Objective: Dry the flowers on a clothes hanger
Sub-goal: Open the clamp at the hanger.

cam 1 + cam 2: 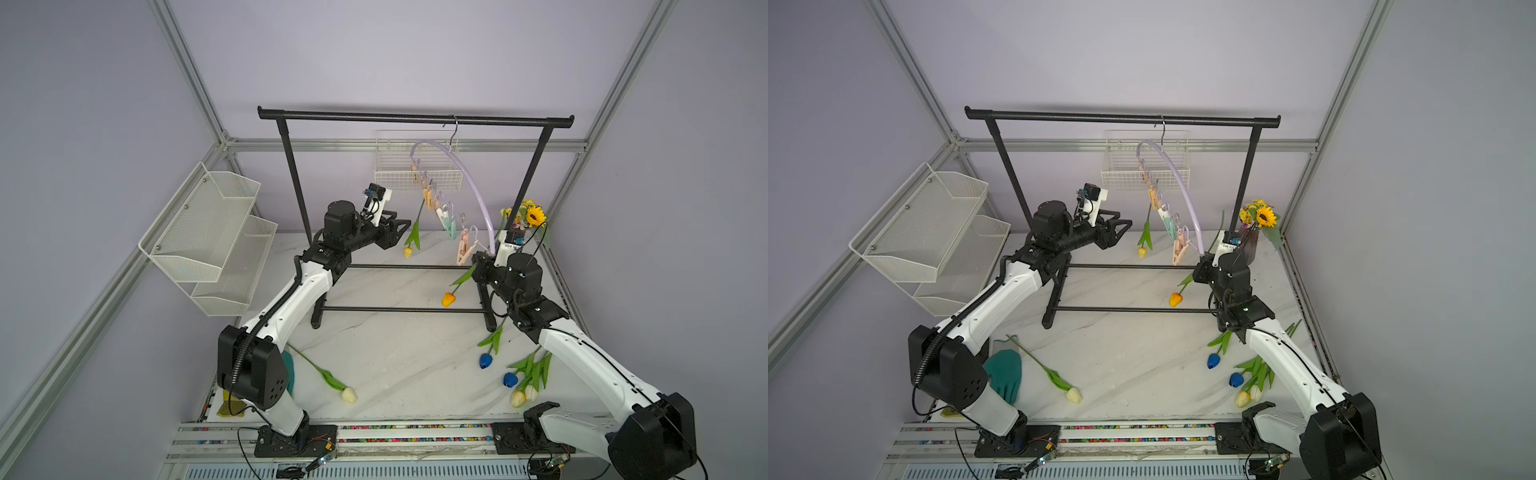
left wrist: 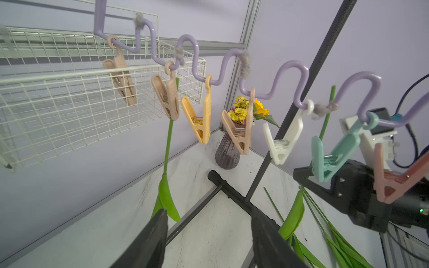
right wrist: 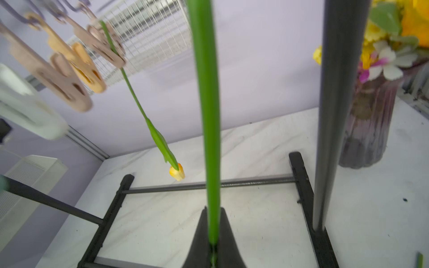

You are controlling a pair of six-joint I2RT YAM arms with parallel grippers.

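The lilac clothes hanger (image 1: 478,193) (image 1: 1185,195) hangs tilted from the black rack by its metal hook, with several pastel clothespins (image 2: 204,116) under it. One yellow tulip (image 1: 408,251) (image 3: 177,172) hangs head down with its stem in a beige pin (image 2: 168,97). My right gripper (image 1: 478,259) (image 3: 213,211) is shut on the stem of an orange tulip (image 1: 448,299) whose head hangs below it. That stem (image 2: 326,120) rises beside the teal pin (image 2: 329,153). My left gripper (image 1: 405,226) (image 2: 209,212) stands open and empty next to the hanging tulip's leaf. Other flowers lie on the table: a white one (image 1: 349,395), two blue (image 1: 485,360) and two cream (image 1: 523,395).
The black garment rack (image 1: 415,117) spans the back, its base bars (image 1: 399,309) on the marble table. A white wire basket (image 1: 440,178) hangs on the back wall and mesh baskets (image 1: 208,232) on the left wall. A sunflower vase (image 1: 1250,245) stands back right; a teal glove (image 1: 1005,374) lies front left.
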